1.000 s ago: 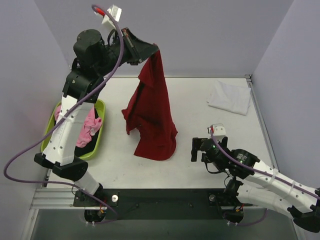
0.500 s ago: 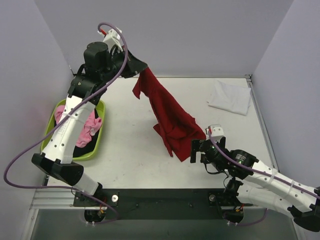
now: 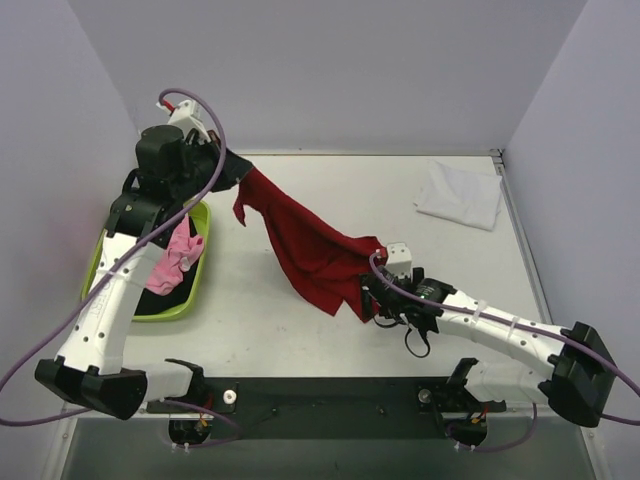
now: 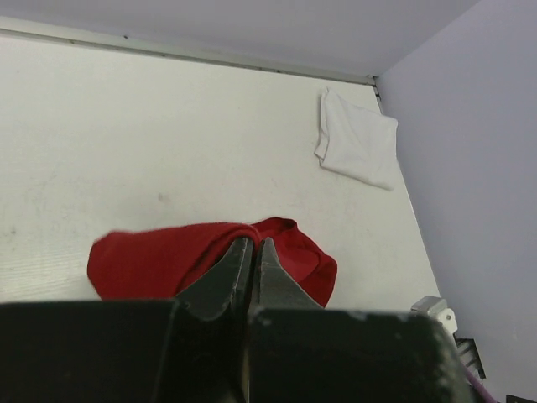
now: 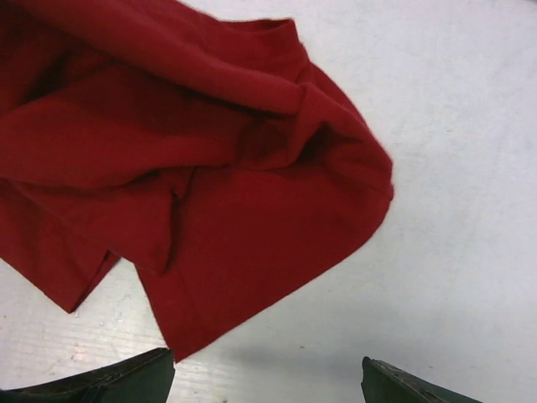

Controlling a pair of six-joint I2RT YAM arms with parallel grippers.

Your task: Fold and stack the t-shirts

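Lime-green plastic tub (image 3: 160, 316): far left of the white table (image 3: 450, 260), holding a crumpled pink cloth t-shirt (image 3: 175, 255) on top of a black one (image 3: 168, 293).
Left gripper (image 3: 232, 172): raised above the tub's far end, jaws pressed together and pinching one end of the deep red cloth t-shirt (image 3: 310, 250).
Deep red t-shirt: hangs stretched in a slant, its long axis running from the left gripper down and rightward to a bunched lower end near mid-table.
Right gripper (image 5: 268, 369): low at that lower end, jaws spread wide with nothing between them; the loose red hem lies just ahead of them, a little toward the left finger.
Nearer arm: the right, by far, for the free end.
Folded white cloth t-shirt (image 3: 460, 195): far right corner, well apart from both arms.
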